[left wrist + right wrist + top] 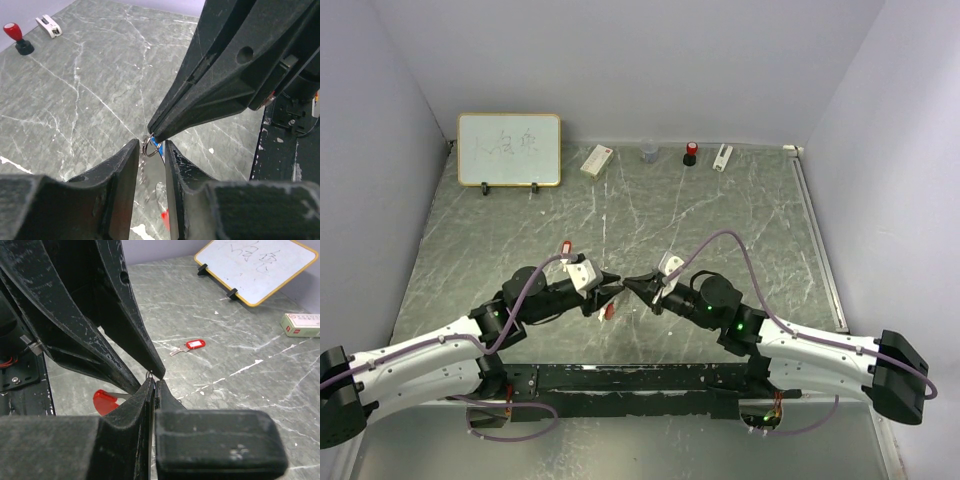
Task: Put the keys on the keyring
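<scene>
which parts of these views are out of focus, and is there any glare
Left wrist view: left gripper soft up close, table sharp; right wrist view: right gripper blurred, whiteboard crisp; top view: even light, no hard glare.

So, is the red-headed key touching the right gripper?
Apart. The right wrist view shows the red-headed key lying alone on the table, bare surface plainly between it and the right gripper.

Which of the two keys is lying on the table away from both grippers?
The red-headed key, alone on the table; the blue-headed key is pinched in the right gripper.
</scene>
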`<state>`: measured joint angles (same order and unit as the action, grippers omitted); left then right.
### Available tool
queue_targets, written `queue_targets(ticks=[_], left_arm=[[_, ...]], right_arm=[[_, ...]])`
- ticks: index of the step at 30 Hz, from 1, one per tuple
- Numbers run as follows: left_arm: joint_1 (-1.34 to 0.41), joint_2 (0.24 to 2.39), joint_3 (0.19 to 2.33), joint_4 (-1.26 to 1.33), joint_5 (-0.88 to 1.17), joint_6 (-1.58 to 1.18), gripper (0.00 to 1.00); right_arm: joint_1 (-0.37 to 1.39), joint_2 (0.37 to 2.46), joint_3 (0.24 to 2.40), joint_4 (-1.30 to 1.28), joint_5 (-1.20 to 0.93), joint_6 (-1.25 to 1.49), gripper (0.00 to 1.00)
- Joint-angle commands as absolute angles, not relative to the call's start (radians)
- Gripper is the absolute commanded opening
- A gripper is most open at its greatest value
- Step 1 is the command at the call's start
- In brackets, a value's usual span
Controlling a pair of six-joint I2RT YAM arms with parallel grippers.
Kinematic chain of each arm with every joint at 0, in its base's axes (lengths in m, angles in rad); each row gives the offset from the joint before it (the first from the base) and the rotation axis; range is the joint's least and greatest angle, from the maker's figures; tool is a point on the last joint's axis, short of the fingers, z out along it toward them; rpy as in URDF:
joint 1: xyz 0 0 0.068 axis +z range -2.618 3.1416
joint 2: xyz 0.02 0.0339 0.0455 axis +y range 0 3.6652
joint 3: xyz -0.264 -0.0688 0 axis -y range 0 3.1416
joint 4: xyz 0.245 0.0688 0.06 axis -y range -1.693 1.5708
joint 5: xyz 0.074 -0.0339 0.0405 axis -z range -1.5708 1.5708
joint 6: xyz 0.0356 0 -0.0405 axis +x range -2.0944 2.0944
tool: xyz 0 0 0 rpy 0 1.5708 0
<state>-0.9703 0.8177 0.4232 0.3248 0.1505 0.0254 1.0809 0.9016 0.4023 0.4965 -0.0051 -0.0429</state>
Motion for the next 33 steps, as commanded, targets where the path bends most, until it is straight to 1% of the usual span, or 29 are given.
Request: queue_targets(ticks=[1, 5, 10, 13, 16, 21, 24, 25, 28, 29, 31, 33], left_arm=[[-0.964, 0.832, 0.445, 0.361, 0.214, 0.050, 0.37], [-0.964, 0.840, 0.448, 0.364, 0.230, 0.053, 0.31], [-0.963, 0.845, 0.456, 0.363, 0.235, 0.057, 0.19], [-0.963, 0.846, 0.456, 0.367, 0.242, 0.061, 0.14], [-0.963, 0.849, 0.460, 0.369, 0.252, 0.063, 0.08], [-0.963, 0.851, 0.454, 0.379, 0.249, 0.057, 0.07], [-0.963, 0.842, 0.446, 0.393, 0.194, 0.026, 0.07], [-0.963, 0.838, 0.443, 0.396, 0.166, 0.012, 0.07], [-0.963, 0.818, 0.433, 0.403, 0.101, -0.014, 0.07], [-0.963, 0.810, 0.430, 0.403, 0.077, -0.018, 0.07], [-0.964, 0.798, 0.428, 0.401, 0.056, -0.021, 0.07], [-0.963, 0.792, 0.426, 0.402, 0.051, -0.016, 0.07]], right_arm=[[1.076, 0.868, 0.432, 0.512, -0.021, -0.052, 0.00], [1.074, 0.861, 0.432, 0.508, -0.024, -0.052, 0.00], [1.074, 0.857, 0.430, 0.508, -0.028, -0.051, 0.00], [1.073, 0.859, 0.427, 0.510, -0.029, -0.050, 0.00], [1.072, 0.862, 0.425, 0.511, -0.027, -0.045, 0.00], [1.071, 0.861, 0.426, 0.511, -0.012, -0.039, 0.00], [1.071, 0.860, 0.434, 0.492, 0.019, -0.021, 0.00], [1.070, 0.857, 0.440, 0.483, 0.036, -0.011, 0.09], [1.068, 0.830, 0.451, 0.447, 0.082, 0.017, 0.39], [1.069, 0.811, 0.449, 0.438, 0.101, 0.029, 0.46], [1.068, 0.760, 0.437, 0.437, 0.157, 0.055, 0.56], [1.068, 0.704, 0.428, 0.426, 0.223, 0.075, 0.58]])
